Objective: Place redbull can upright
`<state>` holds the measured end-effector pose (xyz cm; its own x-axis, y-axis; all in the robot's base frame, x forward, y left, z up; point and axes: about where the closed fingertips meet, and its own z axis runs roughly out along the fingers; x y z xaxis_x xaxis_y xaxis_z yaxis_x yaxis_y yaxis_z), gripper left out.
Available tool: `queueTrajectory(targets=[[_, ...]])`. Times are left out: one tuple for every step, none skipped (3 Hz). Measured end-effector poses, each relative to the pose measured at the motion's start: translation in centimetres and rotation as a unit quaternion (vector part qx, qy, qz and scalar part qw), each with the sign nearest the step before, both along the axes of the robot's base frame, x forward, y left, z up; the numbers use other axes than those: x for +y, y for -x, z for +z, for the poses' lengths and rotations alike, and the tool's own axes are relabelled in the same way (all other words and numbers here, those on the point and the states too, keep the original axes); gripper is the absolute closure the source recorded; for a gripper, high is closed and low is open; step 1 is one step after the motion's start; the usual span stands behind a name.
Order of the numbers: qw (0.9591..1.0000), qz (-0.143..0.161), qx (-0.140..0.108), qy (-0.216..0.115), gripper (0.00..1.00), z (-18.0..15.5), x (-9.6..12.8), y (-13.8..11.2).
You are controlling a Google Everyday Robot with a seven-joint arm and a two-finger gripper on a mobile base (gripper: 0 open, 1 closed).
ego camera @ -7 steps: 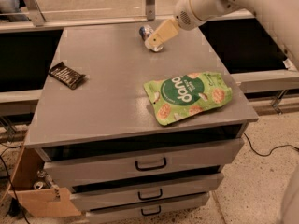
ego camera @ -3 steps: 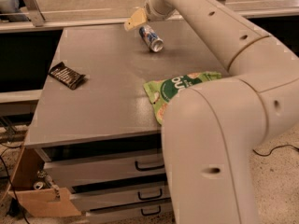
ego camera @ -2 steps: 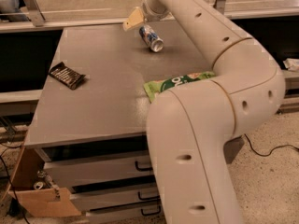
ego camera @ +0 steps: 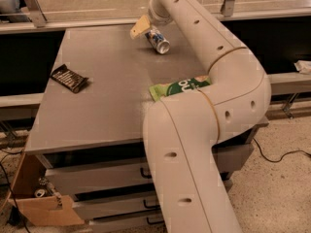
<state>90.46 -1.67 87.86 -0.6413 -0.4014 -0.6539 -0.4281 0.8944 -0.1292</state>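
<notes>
— Where is the gripper?

— I have the tan-tipped gripper (ego camera: 141,27) at the far edge of the flat grey table top (ego camera: 107,101), just beside the back end of the slim blue-and-silver redbull can (ego camera: 157,40). Whether it is open, closed or clamped on the can, I cannot tell; the wrist hides most of it from me.

— And the can itself?

— It lies on its side on the far part of the table, right of the middle, with its silver end turned towards me and a little to the right. It is not upright.

— What fills the middle of your view?

— The thick white robot arm (ego camera: 204,110). It rises from the bottom edge, bends on the right and reaches back over the table to the can. It covers much of the flat glossy green pouch with white lettering (ego camera: 177,88), which lies nearer to me than the can. The dark crinkled snack wrapper (ego camera: 70,78) lies on the left side, well apart from both.

— Below the table?

— Grey drawers with dark handles (ego camera: 97,178), a brown cardboard box (ego camera: 41,210) on the floor at lower left, and a black cable (ego camera: 282,155) on the speckled floor to the right.
</notes>
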Motion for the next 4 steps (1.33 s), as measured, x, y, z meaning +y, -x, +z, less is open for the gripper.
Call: queueTrajectory(targets=[[0.9996,-0.001,0.023,0.017,0.0,-1.2,-0.7,0.5],[0.9987,0.0,0.039,0.033,0.19,-2.0,-1.2,0.9],[0.9981,0.006,0.044,0.043,0.49,-2.3,-1.2,1.0],[0.9983,0.015,0.037,0.043,0.74,-1.9,-1.0,0.8]])
